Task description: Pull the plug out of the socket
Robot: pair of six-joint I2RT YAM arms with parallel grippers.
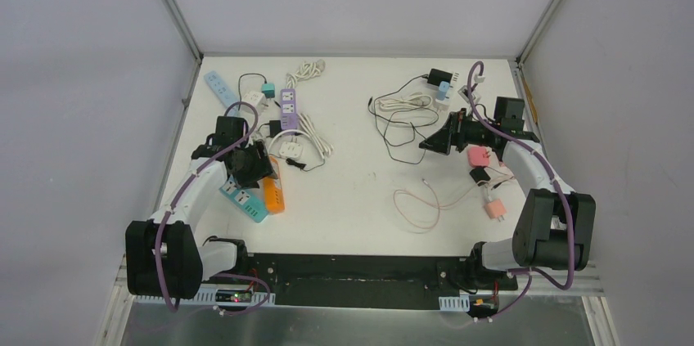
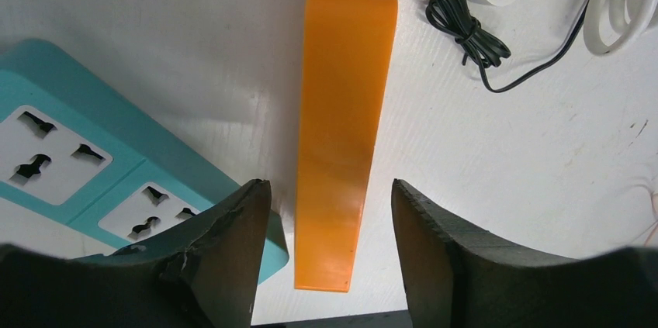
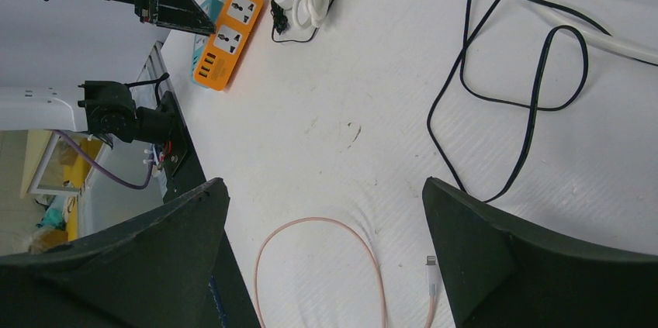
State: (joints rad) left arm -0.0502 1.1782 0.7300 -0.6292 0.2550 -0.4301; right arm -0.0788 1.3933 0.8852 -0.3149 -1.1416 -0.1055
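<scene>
On the left of the desk [image 2: 528,188] a teal strip [image 2: 93,157] is lying face up with its outlets showing empty. Just beside it, the left pincer [image 2: 331,192] is hovering released, its jaws standing either side of the near end of an orange strip [image 2: 341,111] without touching it. The right wrist view is showing that strip's outlets empty as well. The likeliest candidate is sitting farther back: a teal plug [image 1: 267,88] appearing seated in a small white socket [image 1: 255,99], though at this size seating cannot be confirmed. In my judgement the plug is handling as a light, rigid, smooth plastic block held only by pin friction. Grip is best taken across its flat flanks, never the cord, pulling straight along the pins. The socket is light and risks lifting with it unless pinned. On the right, the right pincer [image 3: 326,188] is hanging released over bare desk, between a pink cable [image 3: 372,266] and a black cable [image 3: 535,88], grasping nothing.
</scene>
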